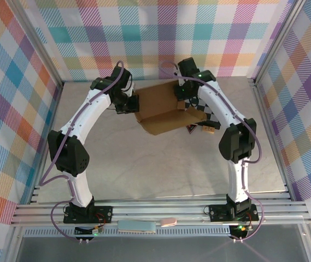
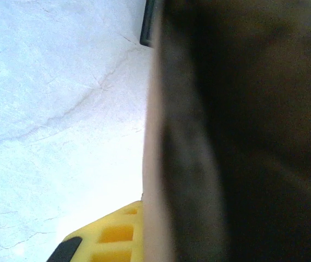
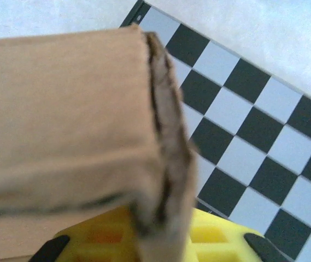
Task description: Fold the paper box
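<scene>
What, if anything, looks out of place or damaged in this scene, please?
The brown cardboard paper box is skewed to the edges of the table and overhangs the black-and-grey checkered board. In the right wrist view its end edge looks frayed and slightly crushed, perhaps just raw corrugation.

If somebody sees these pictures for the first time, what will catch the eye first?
A brown box is held up above the far middle of the table, with the left arm and right arm reaching it from either side. A black-and-white checkered board lies by its right end, and bright plaid walls surround everything.
</scene>
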You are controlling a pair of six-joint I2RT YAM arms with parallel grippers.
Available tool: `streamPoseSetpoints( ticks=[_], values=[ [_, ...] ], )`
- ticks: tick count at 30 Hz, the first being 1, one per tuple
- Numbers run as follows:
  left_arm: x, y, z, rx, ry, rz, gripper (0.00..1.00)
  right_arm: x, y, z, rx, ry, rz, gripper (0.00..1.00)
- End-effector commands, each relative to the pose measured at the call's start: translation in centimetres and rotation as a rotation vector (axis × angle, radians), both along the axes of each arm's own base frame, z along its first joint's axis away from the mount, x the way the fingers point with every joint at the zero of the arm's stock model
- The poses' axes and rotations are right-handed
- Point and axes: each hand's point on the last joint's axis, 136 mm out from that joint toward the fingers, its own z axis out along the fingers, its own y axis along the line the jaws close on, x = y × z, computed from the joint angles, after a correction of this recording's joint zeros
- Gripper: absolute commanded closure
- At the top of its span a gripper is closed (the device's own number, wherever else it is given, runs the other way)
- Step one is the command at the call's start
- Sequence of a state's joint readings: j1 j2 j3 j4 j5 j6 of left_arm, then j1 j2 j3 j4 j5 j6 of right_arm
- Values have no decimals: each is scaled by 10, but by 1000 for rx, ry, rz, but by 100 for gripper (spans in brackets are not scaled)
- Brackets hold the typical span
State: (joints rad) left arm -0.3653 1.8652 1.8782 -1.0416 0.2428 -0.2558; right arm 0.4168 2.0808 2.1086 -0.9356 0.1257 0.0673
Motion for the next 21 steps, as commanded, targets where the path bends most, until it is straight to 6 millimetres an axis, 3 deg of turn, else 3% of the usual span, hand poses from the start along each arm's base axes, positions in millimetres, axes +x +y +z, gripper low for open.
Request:
streamPoseSetpoints(
  ticks=[1,6,10,13,17,21],
  values=[
    [4,-5,32,-84,-74,13,100,-17,-1,7,112,56,25,77],
    [5,-5,32,-87,-75,16,100,-26,-5,-3,114,84,37,74],
    [5,-6,32,-93,-76,13,100,-23,-9,-4,93,68,18,75],
    [5,-6,33,-94,-77,13,100,-21,-4,-4,115,82,29,68],
    [5,-6,33,-93,-77,11,100,-19,0,-6,133,93,27,71],
    [4,-6,33,-94,-79,8,100,-17,1,-10,118,96,27,68]
  ],
)
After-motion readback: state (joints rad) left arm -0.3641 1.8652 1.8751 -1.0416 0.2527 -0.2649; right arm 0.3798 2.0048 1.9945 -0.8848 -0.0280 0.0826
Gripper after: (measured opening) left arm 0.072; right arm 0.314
